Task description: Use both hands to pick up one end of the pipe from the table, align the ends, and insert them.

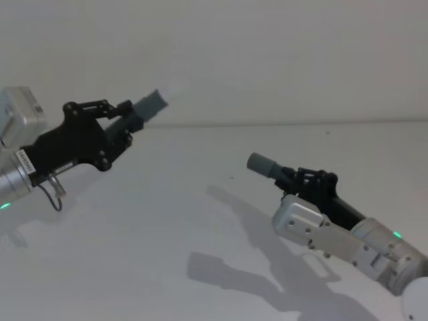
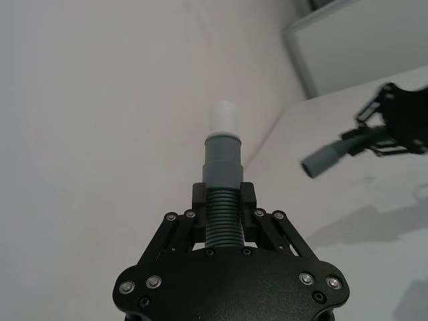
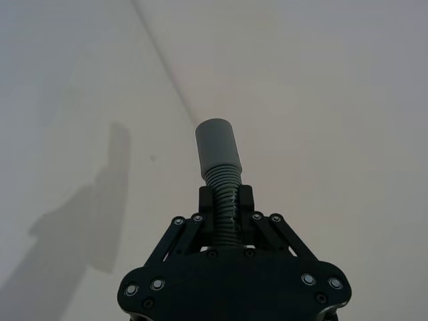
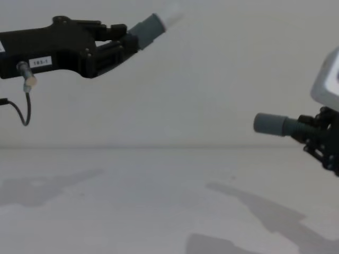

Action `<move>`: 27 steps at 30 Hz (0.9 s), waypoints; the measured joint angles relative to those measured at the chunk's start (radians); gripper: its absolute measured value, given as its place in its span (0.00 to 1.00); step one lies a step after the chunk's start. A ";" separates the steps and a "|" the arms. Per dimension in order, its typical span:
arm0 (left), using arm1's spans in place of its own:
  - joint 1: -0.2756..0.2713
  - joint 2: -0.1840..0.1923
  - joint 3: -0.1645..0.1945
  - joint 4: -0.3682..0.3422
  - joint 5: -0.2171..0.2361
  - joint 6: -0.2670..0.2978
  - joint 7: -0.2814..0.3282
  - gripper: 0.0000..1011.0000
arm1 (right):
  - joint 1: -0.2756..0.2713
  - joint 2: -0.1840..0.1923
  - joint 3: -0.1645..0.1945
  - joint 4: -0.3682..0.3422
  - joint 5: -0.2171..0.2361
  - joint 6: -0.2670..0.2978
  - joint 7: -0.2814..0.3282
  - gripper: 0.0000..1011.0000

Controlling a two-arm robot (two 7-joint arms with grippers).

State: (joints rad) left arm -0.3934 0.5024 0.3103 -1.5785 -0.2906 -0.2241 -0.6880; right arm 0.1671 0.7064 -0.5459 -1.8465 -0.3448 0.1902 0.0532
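Underlying worktop (image 1: 167, 200): plain white and flat, with the arms' shadows falling across it; both pipe pieces are held in the air above it.
Left claw (image 1: 124, 120) (image 2: 224, 200) (image 4: 119, 39): on the robot's left, high above the worktop, pointing forward and toward the right; its fingers are closed tight around the corrugated part of one pipe piece.
Right claw (image 1: 294, 179) (image 3: 226, 200) (image 4: 312, 129): on the robot's right, lower than the left claw, pointing toward the left; its fingers are clamped on the corrugated part of the other piece.
Left pipe piece (image 1: 144, 107) (image 2: 223, 217) (image 4: 145, 26): dark grey, sticking out past the left claw's fingertips and angled upward.
Right pipe piece (image 1: 266, 165) (image 3: 222, 179) (image 4: 275, 124): dark grey, jutting out of the right claw, nearly level.
White-tipped end (image 2: 224, 120): the narrow cuff on the left piece, free in the air.
Socket end (image 3: 217, 147) (image 2: 321, 159): the wider cuff on the right piece, well apart from the white-tipped end, lower, and not in line with it.
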 joint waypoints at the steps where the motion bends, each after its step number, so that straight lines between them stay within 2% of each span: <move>1: -0.007 0.000 0.006 0.009 0.000 -0.017 -0.014 0.26 | 0.002 0.006 0.000 0.000 -0.009 -0.006 -0.002 0.19; 3: -0.028 0.002 0.024 0.036 -0.004 -0.066 -0.055 0.26 | 0.009 0.035 0.000 0.005 -0.049 -0.032 -0.013 0.19; 4: -0.028 0.002 0.024 0.036 -0.004 -0.066 -0.055 0.26 | 0.010 0.042 0.000 0.007 -0.058 -0.039 -0.017 0.19; 10: -0.078 0.003 0.066 0.100 -0.017 -0.182 -0.158 0.26 | 0.022 0.097 0.007 0.027 -0.132 -0.088 -0.049 0.19; 20: -0.149 -0.001 0.128 0.189 -0.052 -0.334 -0.309 0.26 | 0.048 0.178 0.014 0.081 -0.250 -0.180 -0.099 0.19; 23: -0.164 -0.003 0.142 0.207 -0.063 -0.369 -0.346 0.26 | 0.056 0.192 0.014 0.094 -0.272 -0.207 -0.106 0.19; 26: -0.193 -0.006 0.169 0.241 -0.086 -0.429 -0.413 0.26 | 0.066 0.214 0.011 0.112 -0.297 -0.246 -0.114 0.19; 27: -0.193 -0.006 0.169 0.241 -0.086 -0.429 -0.413 0.26 | 0.067 0.216 0.011 0.114 -0.300 -0.253 -0.114 0.19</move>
State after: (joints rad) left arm -0.5862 0.4962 0.4790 -1.3374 -0.3763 -0.6528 -1.1007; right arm 0.2344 0.9225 -0.5349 -1.7324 -0.6449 -0.0627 -0.0609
